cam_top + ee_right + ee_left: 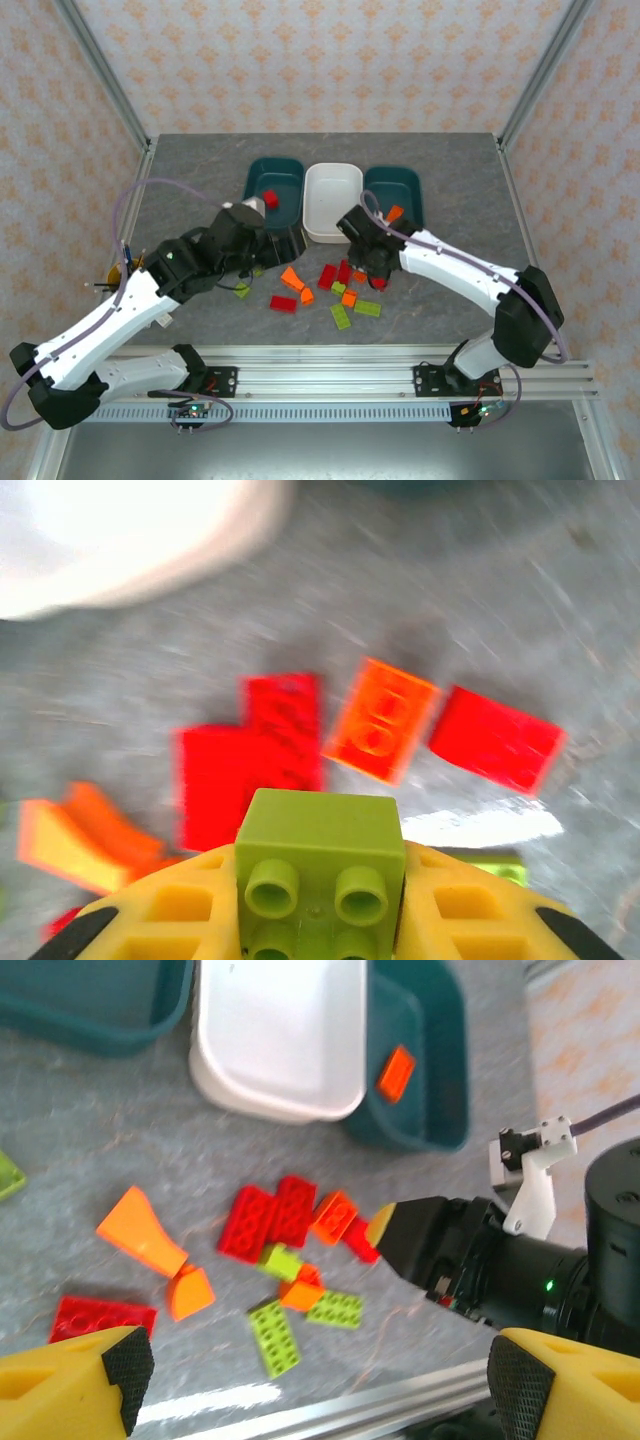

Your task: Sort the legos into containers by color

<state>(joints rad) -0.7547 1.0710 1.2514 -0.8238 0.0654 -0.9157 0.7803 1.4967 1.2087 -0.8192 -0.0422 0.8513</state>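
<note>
Three containers stand in a row at the back: a dark teal tub point(274, 180) holding a red lego point(269, 199), a white tub point(332, 200), and a second teal tub point(393, 190) holding an orange lego point(396, 1071). Red, orange and light green legos point(340, 292) lie scattered in front of them. My right gripper point(320, 885) is shut on a light green lego point(320, 825), just above the pile point(375, 272). My left gripper point(320, 1385) is open over the left part of the pile point(288, 243), with nothing between its fingers.
A metal rail point(330, 355) runs along the table's near edge. Two green legos lie apart, under the left arm. The two arms are close together over the pile. Patterned walls and frame posts close in the back and sides.
</note>
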